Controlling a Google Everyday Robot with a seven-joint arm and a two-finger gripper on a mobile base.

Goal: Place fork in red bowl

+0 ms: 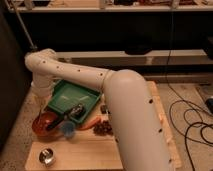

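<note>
The red bowl (pixel 44 126) sits on the wooden table's left side, in front of the green tray. My gripper (pixel 41 100) hangs from the white arm's downward-pointing wrist, just above the bowl's far left rim. A slender dark piece, the fork (pixel 39 109), hangs straight down from it toward the bowl. The gripper looks shut on the fork; the wrist hides most of it.
A green tray (pixel 70 96) lies behind the bowl. A black-handled tool (pixel 64 119) rests across the bowl's right rim, and a blue cup (pixel 68 130) stands beside it. A carrot (pixel 90 124), dark grapes (pixel 103 128) and a small steel cup (pixel 47 156) stand on the wooden table (pixel 85 150).
</note>
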